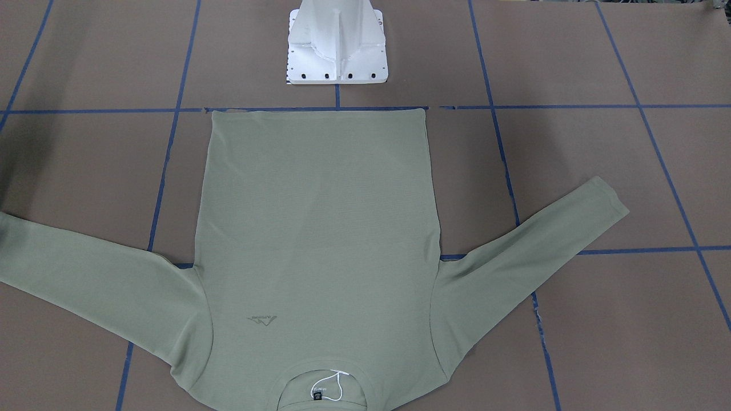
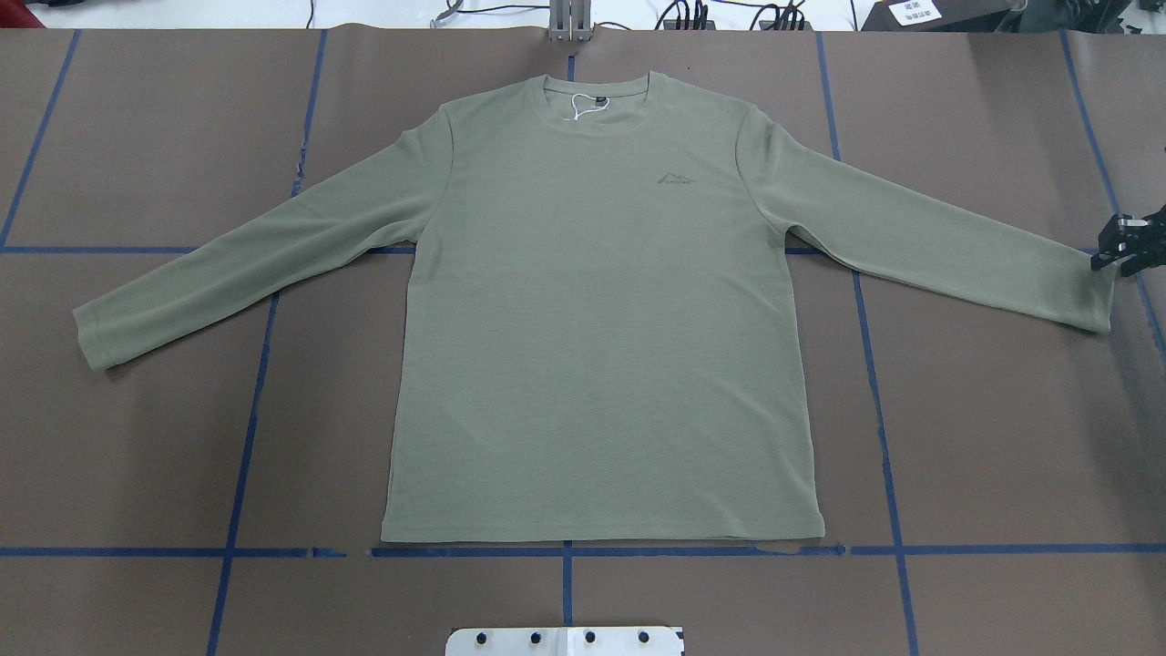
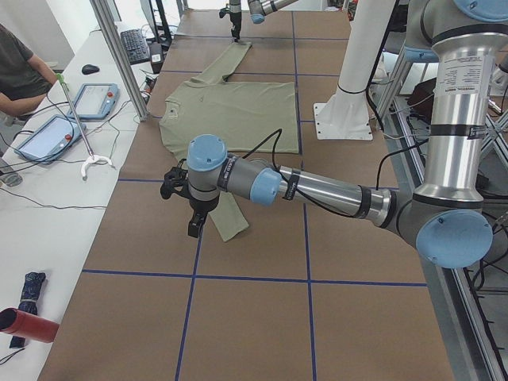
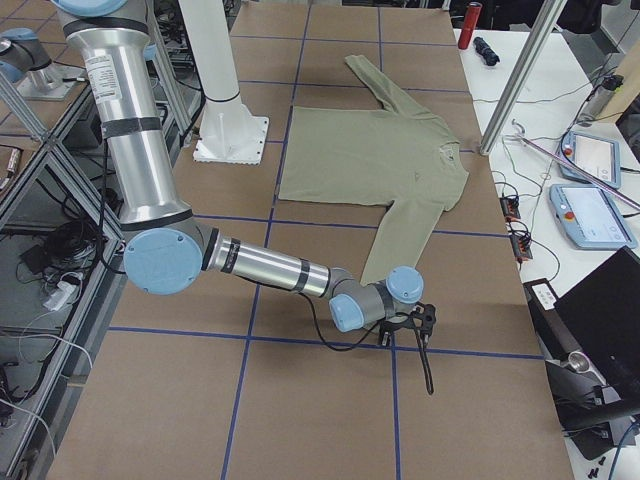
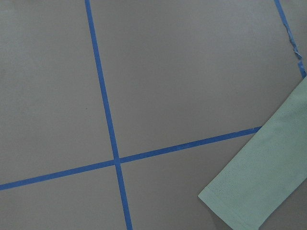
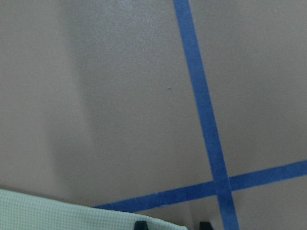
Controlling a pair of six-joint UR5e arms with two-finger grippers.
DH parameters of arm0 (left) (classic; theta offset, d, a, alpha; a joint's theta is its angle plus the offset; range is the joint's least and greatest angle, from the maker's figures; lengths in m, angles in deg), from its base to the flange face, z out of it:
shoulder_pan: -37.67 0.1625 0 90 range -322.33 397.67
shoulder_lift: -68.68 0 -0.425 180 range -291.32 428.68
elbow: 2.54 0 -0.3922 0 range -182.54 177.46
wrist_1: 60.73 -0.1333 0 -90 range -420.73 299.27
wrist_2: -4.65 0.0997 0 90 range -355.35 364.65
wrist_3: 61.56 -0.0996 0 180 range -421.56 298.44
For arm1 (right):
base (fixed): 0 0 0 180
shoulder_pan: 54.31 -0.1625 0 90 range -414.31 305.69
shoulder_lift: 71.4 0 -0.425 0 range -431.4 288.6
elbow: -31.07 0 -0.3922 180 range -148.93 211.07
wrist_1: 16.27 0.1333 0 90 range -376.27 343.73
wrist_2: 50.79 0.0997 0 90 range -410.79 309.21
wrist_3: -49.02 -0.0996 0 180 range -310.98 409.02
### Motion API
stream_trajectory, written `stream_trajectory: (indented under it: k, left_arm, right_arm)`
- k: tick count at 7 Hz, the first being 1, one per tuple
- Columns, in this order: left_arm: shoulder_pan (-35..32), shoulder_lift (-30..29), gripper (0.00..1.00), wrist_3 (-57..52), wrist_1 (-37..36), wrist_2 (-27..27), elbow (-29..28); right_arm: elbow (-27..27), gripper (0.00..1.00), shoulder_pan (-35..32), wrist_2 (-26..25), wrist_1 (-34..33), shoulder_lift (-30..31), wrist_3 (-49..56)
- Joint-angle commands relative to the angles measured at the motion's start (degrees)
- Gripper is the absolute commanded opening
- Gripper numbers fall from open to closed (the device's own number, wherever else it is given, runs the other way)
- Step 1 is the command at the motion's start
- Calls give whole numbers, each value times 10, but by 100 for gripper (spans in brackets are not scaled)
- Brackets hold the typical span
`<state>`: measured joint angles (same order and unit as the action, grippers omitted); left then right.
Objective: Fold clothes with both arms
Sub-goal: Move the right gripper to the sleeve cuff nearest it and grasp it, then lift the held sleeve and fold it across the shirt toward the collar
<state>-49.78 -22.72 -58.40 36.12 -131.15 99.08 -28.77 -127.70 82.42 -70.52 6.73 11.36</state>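
Shirt (image 2: 601, 319) is lying spread flat, face-up on the worktop (image 2: 137, 456), left hand is hovering above one sleeve (image 2: 1089, 296) (can't tell open/closed), right hand is down by the other cuff (image 2: 96, 337) (closing), so imo it's risking pinching one layer n dragging it crooked.

Robotics lab. A large table (image 2: 1002, 437) covered in brown paper is marked with a grid of blue tape (image 2: 244, 437). A silver robot arm (image 3: 333, 190) reaches over it beside a white pedestal (image 1: 337, 51). Along the far side, a white bench holds control tablets (image 3: 49, 135), a keyboard (image 3: 135, 46) and cables, with a person (image 3: 20, 75) seated there.
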Motion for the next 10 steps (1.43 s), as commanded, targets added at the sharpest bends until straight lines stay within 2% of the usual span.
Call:
stream_trajectory:
  k: [1, 3, 4, 5, 7, 8, 9, 10]
  left_arm:
    - [0, 0, 100, 0, 0, 0, 0]
    - [0, 1, 100, 0, 0, 0, 1]
    - [0, 2, 100, -1, 0, -1, 1]
    - [0, 3, 100, 3, 0, -16, 1]
    - [-1, 3, 100, 14, 0, -30, 13]
    - [-1, 3, 100, 14, 0, -30, 16]
    - [0, 3, 100, 13, 1, -30, 16]
    - [-1, 3, 100, 13, 4, -30, 16]
  right_arm:
    - [-10, 0, 1, 1, 0, 0, 2]
    - [-19, 0, 0, 14, 2, 1, 7]
    - [-74, 0, -1, 41, -7, 11, 0]
    - [-119, 0, 0, 43, -3, 19, -37]
    - [-240, 0, 77, 28, -3, 9, -208]
    - [-263, 0, 115, 5, -5, -37, -291]
    - [-263, 0, 161, -27, -8, -103, -385]
    - [-256, 0, 223, -96, -23, -179, -465]
